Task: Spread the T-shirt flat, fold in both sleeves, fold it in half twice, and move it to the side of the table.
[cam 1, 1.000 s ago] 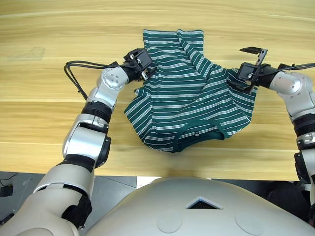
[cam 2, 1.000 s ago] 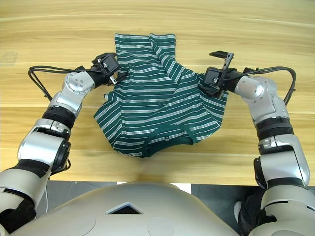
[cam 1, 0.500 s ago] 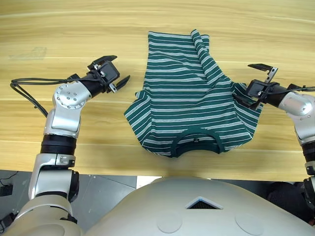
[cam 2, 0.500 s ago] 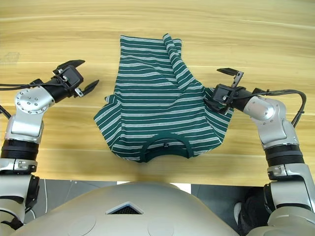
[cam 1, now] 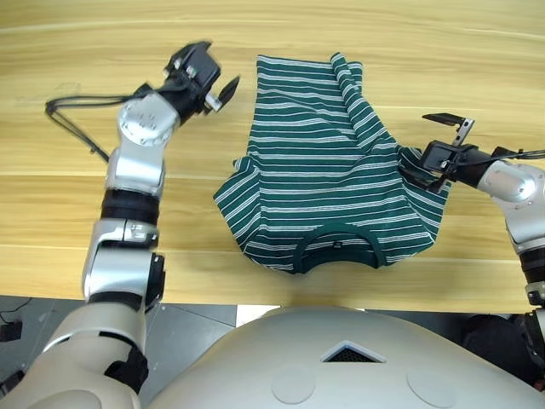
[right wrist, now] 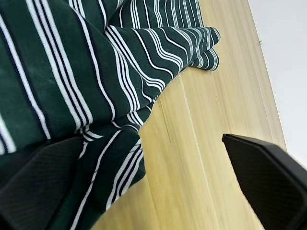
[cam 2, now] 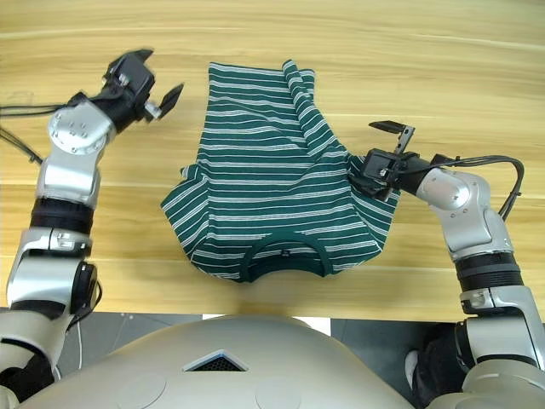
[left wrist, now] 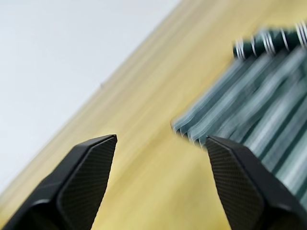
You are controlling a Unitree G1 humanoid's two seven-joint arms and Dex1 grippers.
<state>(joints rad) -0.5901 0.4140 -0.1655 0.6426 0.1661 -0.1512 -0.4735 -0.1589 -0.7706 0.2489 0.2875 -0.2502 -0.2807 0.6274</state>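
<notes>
Pale, long-grained wooden table with dark grey floor past its near edge. At its centre lies the T-shirt, a soft dark-green knit with thin white stripes, collar near, hem far, and a raised crease at the far right. The left gripper, black textured fingers apart, hangs just left of the far-left hem corner, touching nothing. The right gripper, also spread, sits at the T-shirt's right edge, one finger against the cloth.
</notes>
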